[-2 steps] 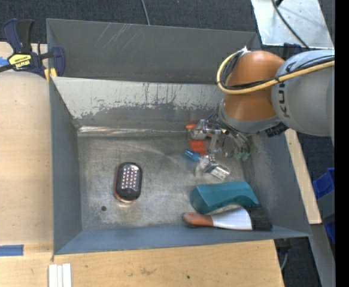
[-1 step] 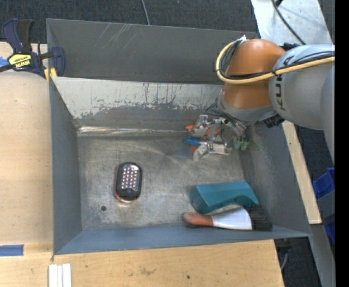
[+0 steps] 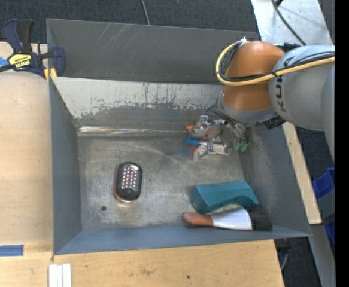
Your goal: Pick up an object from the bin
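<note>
My gripper [image 3: 206, 138] hangs over the back right part of the bin floor, its two metal fingers standing apart with a blue thing between them. Nearest to it, toward the front right, lies a teal wedge-shaped block [image 3: 224, 196]. Right in front of that block, against the front wall, lies a brush with an orange handle, a white middle and a black end [image 3: 227, 221]. A black oval brush head studded with pale dots [image 3: 127, 182] lies on the left half of the floor, well away from the gripper.
The arm with its orange dome reaches in over the right rim. Bare scuffed floor stretches between the gripper and the black oval brush head. The sloped back wall rises close behind the gripper.
</note>
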Controlling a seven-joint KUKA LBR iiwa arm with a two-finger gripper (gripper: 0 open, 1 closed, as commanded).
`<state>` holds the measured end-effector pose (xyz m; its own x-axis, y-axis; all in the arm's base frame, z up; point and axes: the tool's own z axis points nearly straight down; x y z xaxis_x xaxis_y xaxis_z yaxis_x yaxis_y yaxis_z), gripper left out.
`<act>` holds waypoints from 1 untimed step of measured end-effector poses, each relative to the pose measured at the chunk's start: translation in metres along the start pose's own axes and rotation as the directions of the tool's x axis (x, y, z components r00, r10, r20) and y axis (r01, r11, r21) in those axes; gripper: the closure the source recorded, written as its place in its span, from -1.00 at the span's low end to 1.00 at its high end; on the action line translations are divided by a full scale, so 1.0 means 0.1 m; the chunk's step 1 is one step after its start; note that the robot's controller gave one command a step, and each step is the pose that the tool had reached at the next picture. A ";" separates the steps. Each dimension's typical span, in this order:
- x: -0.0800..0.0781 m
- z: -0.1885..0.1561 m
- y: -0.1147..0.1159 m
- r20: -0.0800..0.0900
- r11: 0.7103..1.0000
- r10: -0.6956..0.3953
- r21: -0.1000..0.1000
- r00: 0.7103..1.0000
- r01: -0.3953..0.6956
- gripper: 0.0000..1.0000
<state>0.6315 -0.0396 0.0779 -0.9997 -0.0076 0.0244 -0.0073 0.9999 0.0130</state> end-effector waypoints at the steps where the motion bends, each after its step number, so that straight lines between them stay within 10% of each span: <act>1: 0.06 -0.29 -0.03 0.016 1.000 0.004 0.010 1.000 -0.004 1.00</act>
<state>0.6259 -0.0430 0.1070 -1.0000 -0.0036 0.0087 -0.0036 1.0000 0.0029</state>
